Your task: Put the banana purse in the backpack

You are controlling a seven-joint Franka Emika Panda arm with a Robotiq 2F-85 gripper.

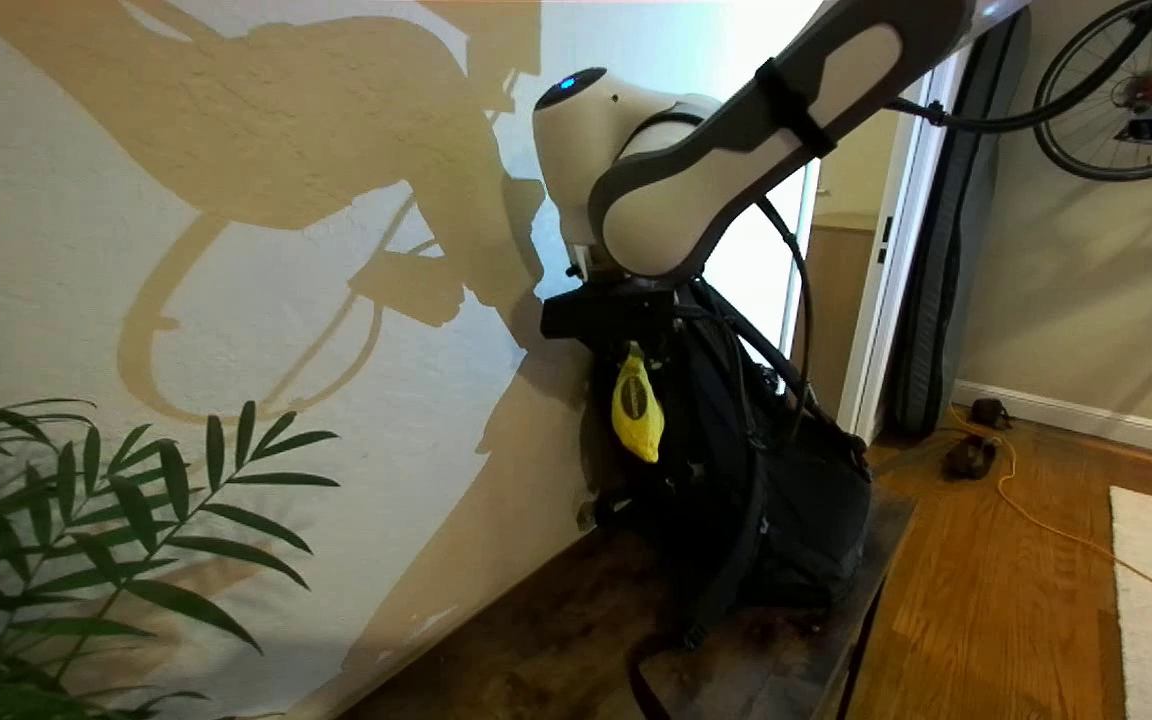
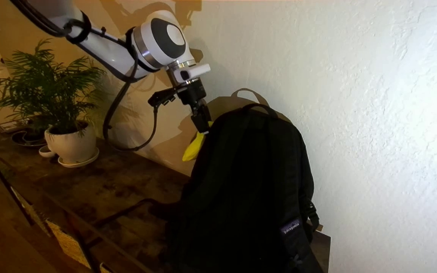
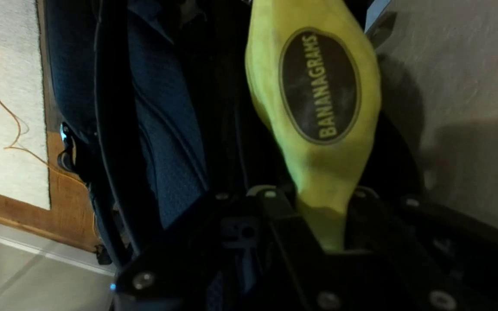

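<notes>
"So, holding anything with the Robotiq gripper [image 3: 314,196]?"

"Yes, with the 2 jaws set narrow on the slim end of the yellow Bananagrams pouch [image 1: 639,420]."

"Lying which way from there?"

"Straight on past the jaws in the wrist view; hanging below them, fat end lowest, in both exterior views."

"Upright, then, along the long axis?"

"More upright than flat, with a lean."

"And relative to the black Patagonia backpack [image 2: 249,178]?"

"Near the upper part, on the side facing the potted palm [image 2: 61,100]. Touching or just beside: hard to say against so much dark fabric."

"Inside yet, even partly?"

"Probably not, with the oval label [image 1: 635,397] in plain sight in an exterior view. Too dark, though, to make out the mouth."

"Turning on what, then?"

"Likely on getting that drooping fat end over the mouth before loosening the grip. Otherwise, a risk of slipping down the outside."
</notes>
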